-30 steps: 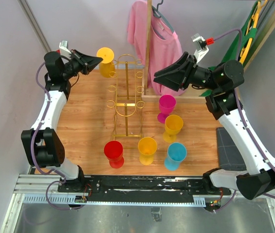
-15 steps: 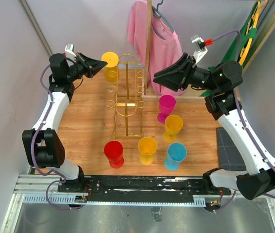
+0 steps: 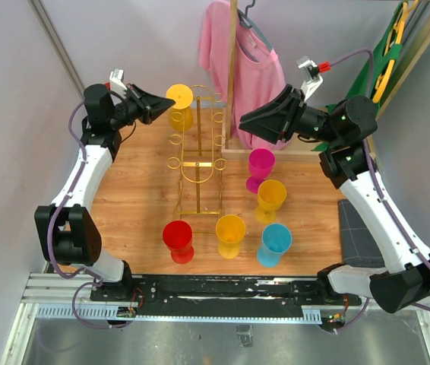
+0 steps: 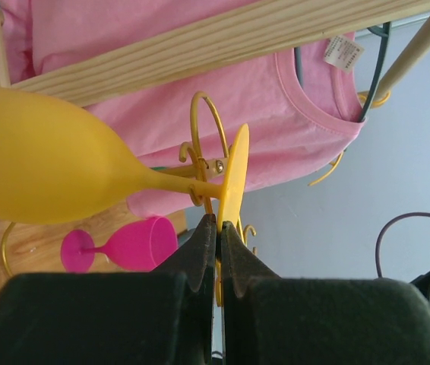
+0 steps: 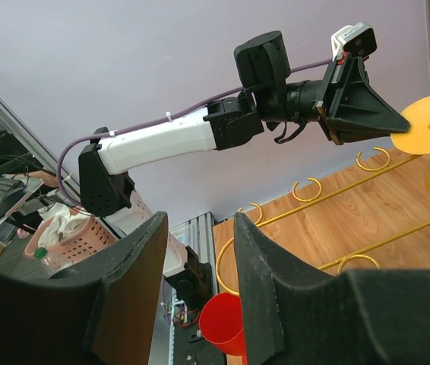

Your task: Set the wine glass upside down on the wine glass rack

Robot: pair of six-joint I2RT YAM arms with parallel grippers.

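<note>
Your left gripper (image 3: pixel 167 103) is pressed tight on the wine glass (image 3: pixel 179 107): in the left wrist view the two dark pads (image 4: pixel 200 247) pinch the edge of the yellow foot disc, with only the disc's thickness between them. The glass is off the table, at the far end of the wine glass rack (image 3: pixel 197 163) on its left side, just beside the top loops. In the right wrist view the foot is uppermost and the bowl hangs below it, somewhat tilted.

Your right gripper (image 3: pixel 244 122) is partly open and holds nothing. Its fingers (image 5: pixel 135 281) frame the view, pointing across the rack towards the other arm, and it hovers above the table near the pink T-shirt (image 3: pixel 238 46).

Some things you cannot settle here. In the left wrist view the stem crosses a gold loop of the rack (image 4: pixel 200 122), but you cannot tell whether they touch. The bowl's mouth runs off the left edge of that view, and the lower part of the foot is hidden between the pads. In the right wrist view the bowl is cut off at the right edge. A magenta glass (image 4: pixel 135 243) shows beneath the held one, on the table
</note>
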